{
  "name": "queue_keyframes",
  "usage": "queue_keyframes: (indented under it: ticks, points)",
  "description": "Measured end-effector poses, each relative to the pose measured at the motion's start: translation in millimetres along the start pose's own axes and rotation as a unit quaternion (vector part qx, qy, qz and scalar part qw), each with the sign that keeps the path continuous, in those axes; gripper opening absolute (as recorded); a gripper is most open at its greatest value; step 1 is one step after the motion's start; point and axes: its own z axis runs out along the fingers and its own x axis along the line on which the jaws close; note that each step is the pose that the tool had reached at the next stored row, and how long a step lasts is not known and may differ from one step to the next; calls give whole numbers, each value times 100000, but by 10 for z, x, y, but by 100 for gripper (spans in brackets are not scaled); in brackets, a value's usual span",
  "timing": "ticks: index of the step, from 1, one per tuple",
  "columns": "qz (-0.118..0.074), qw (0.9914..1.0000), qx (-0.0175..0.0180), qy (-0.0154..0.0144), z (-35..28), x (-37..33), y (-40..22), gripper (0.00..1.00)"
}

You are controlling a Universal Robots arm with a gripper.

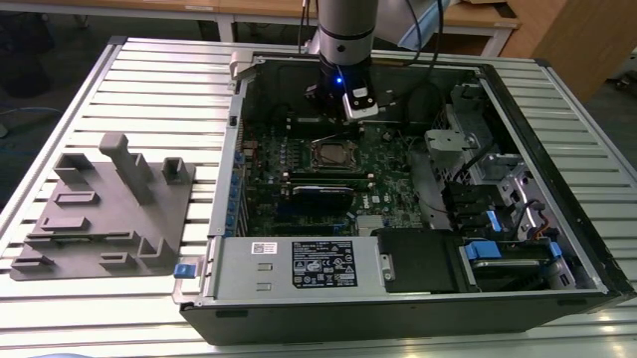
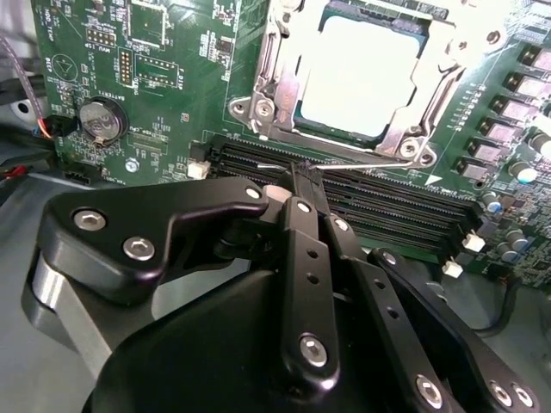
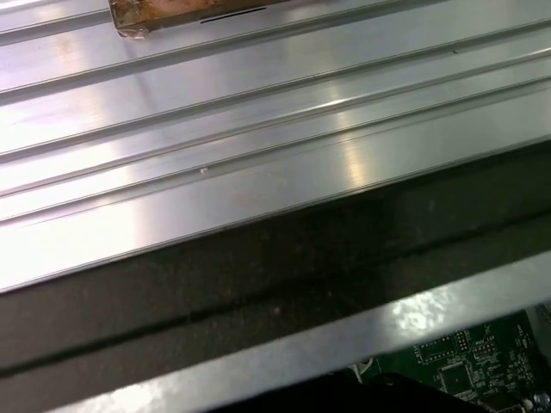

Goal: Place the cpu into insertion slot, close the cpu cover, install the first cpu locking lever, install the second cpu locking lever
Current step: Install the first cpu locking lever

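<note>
The cpu (image 2: 362,73) lies flat in the insertion slot (image 1: 333,154) on the green board, its pale metal top showing. The silver cpu cover (image 2: 269,82) lies down around it as a frame. A thin metal locking lever (image 2: 370,162) runs along the socket's edge beside the memory slots. In the second wrist view my gripper (image 2: 300,172) is shut, and its black fingertips meet right at this lever. Whether they touch it I cannot tell. In the exterior view my gripper (image 1: 333,115) hangs inside the open computer case, just beyond the socket.
Long black memory slots (image 2: 387,206) lie between the gripper and the socket. The case walls (image 1: 234,149) enclose the board, with drive cages (image 1: 488,171) on the exterior view's right and a power supply (image 1: 298,265) in front. A grey fixture tray (image 1: 110,209) sits on the slatted table.
</note>
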Motion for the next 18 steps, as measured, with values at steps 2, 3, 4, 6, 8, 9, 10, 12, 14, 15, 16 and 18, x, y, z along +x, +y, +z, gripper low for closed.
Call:
queue_keyframes:
  ticks: [2,3,4,6,8,9,10,12,14,15,16,18]
  points:
    - [94,100000,-170,39,-1,8,-2,11]
    - [173,100000,-244,51,0,11,-3,11]
    - [694,99997,-342,22,2,14,-4,11]
    - [932,99995,-361,-103,12,15,-6,11]
    - [994,99994,-417,-313,24,16,-7,11]
    - [1014,99993,-450,-435,32,17,-9,11]
    - [1031,99992,-487,-554,40,17,-10,11]
    - [1057,99990,-543,-761,51,18,-12,11]
    - [1073,99989,-557,-851,56,18,-13,11]
    - [1082,99989,-562,-870,57,18,-13,11]
    - [1089,99988,-584,-901,60,18,-13,11]
    - [1104,99988,-599,-953,63,20,-14,11]
